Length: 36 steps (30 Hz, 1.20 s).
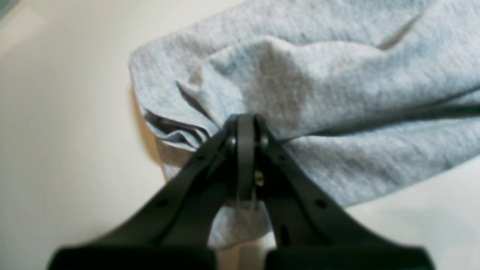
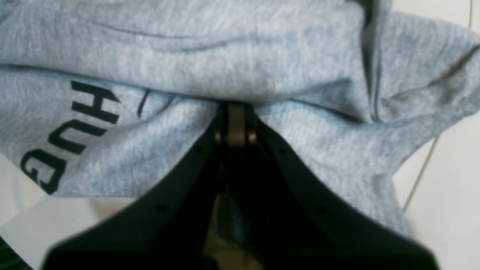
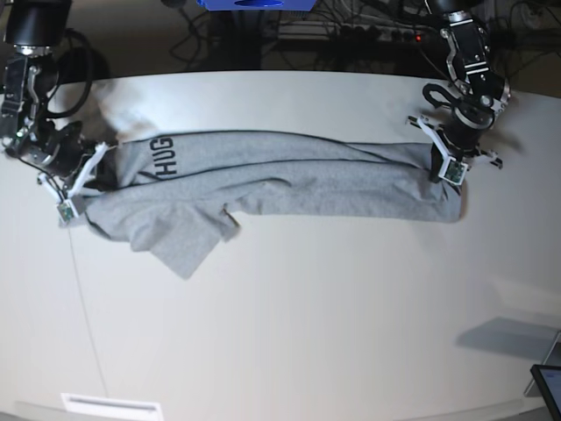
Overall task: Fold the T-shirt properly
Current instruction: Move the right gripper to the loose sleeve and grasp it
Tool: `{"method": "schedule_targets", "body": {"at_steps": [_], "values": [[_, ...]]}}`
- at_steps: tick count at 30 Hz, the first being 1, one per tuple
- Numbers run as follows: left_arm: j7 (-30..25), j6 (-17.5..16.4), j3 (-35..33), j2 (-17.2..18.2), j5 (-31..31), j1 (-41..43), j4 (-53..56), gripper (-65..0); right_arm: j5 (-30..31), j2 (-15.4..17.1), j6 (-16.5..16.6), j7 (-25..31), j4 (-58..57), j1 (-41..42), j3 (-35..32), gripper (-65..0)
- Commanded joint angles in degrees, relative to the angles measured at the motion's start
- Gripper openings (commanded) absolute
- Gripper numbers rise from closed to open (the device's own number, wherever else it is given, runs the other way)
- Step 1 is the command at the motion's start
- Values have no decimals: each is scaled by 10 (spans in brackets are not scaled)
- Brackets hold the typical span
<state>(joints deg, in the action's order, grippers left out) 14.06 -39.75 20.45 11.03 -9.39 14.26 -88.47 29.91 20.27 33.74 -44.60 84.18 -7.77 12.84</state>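
The heather-grey T-shirt (image 3: 272, 180) lies stretched in a long rumpled band across the white table, black letters (image 3: 165, 154) near its left end. A loose flap (image 3: 188, 241) hangs toward the front. My left gripper (image 3: 443, 171), on the base view's right, is shut on the T-shirt's right end; its wrist view shows the jaws (image 1: 245, 125) pinching bunched fabric (image 1: 300, 86). My right gripper (image 3: 92, 167), on the base view's left, is shut on the lettered end; its wrist view shows the jaws (image 2: 236, 112) closed on a fold beside the lettering (image 2: 71, 135).
The white table (image 3: 333, 316) spreads wide in front of the shirt. A thin seam line (image 3: 83, 298) runs down its left side. Cables and a blue object (image 3: 254, 4) sit beyond the back edge. A dark device corner (image 3: 548, 381) shows at the front right.
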Motion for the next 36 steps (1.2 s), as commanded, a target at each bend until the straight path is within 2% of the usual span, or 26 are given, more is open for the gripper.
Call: {"method": "schedule_targets", "body": {"at_steps": [1,7,13,18,25,28,32,34,36], "values": [[15,-3,0,6,-14,-2,0,-650,-32,6,-7,-24,0,-1,0,-649],[15,-3,3,9,-14,-3,-1,-650,-113,-13,-7,-25,5,5,2,-650],[16,-3,3,16,-9,1,-42,-650,-119,-15,-7,-26,63,4,3,-650],[81,-3,4,17,-8,-3,-95,-650,-119,-16,-7,-38,115,6,4,-650],[109,-3,4,15,-8,-3,-175,-650,-119,-13,-7,-62,194,8,5,-650],[153,-3,5,12,-7,-3,-220,-650,-119,-13,-7,-92,250,17,30,-649],[189,-3,4,1,-10,-3,-245,-650,-117,-17,-5,-141,267,76,32,-643],[190,-3,4,-5,-12,-2,-245,-650,-117,-26,-5,-165,256,114,11,-586],[190,-3,4,-11,-12,0,-245,-650,-117,-37,-5,-180,247,150,-15,-477]]}}
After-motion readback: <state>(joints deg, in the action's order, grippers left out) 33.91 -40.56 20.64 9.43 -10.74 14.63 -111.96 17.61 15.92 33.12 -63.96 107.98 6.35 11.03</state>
